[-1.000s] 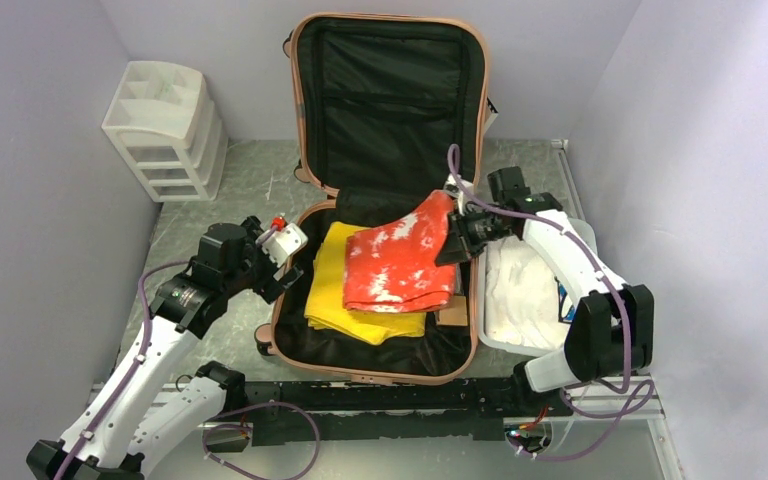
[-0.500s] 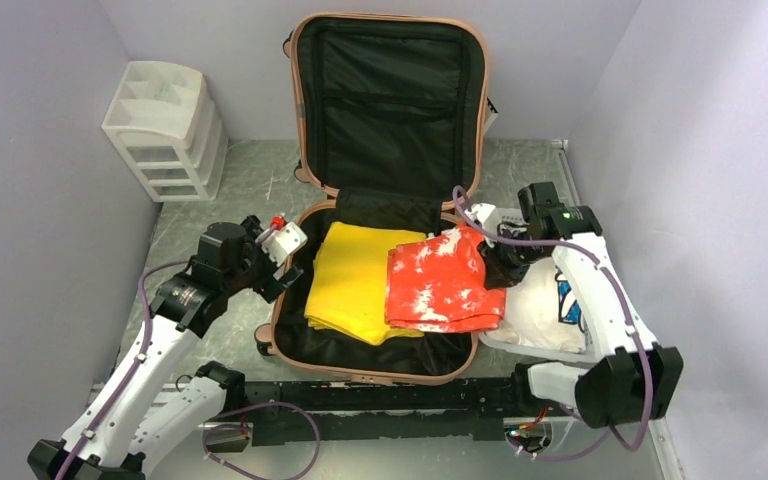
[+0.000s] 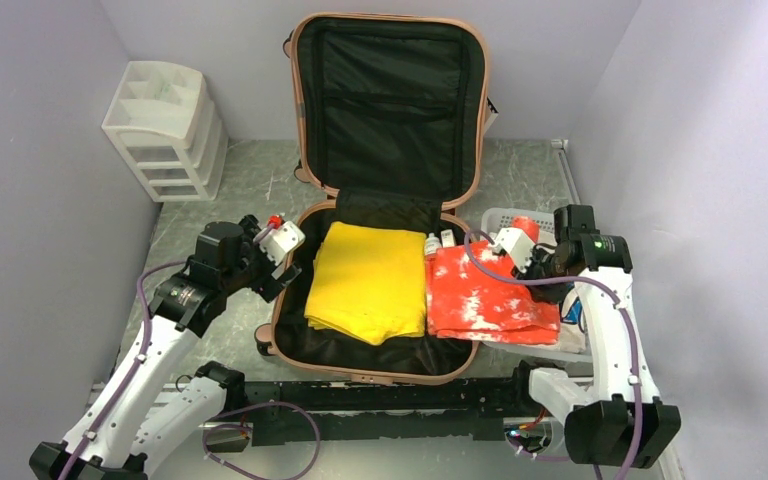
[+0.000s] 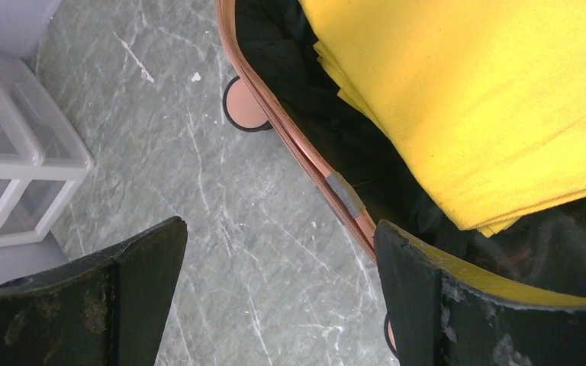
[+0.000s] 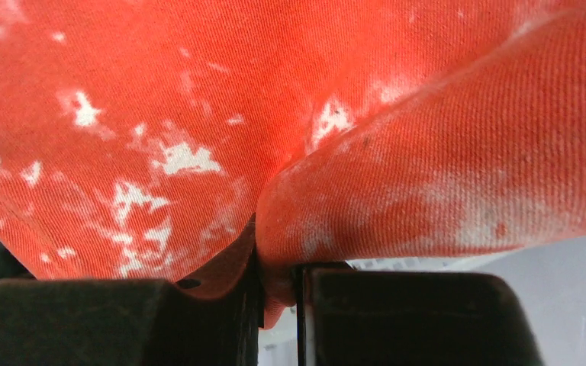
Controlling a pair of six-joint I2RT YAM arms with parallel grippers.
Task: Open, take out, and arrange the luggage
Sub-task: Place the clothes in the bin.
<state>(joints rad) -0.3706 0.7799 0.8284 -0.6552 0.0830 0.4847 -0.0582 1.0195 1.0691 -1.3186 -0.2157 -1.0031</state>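
- Right gripper (image 5: 278, 278) is pinched almost shut on a bunched fold of the red-and-white cloth (image 5: 198, 114), and that's all it's got.
- From above, the cloth drapes across the right rim of the luggage (image 3: 390, 100), partly over the white basket (image 3: 505, 215) just beside it.
- The luggage lies open mid-surface with its lid propped up at the back. A folded yellow cloth (image 3: 365, 280) sits in the bottom half.
- Left gripper (image 4: 278, 236) gapes wide with nothing in it, hanging over the surface (image 4: 221, 229) just outside the left rim.
- My take: keep the pinch firm and lift the trailing edge clear of the rim. Then lower it flat into the basket so it doesn't snag or unfold.
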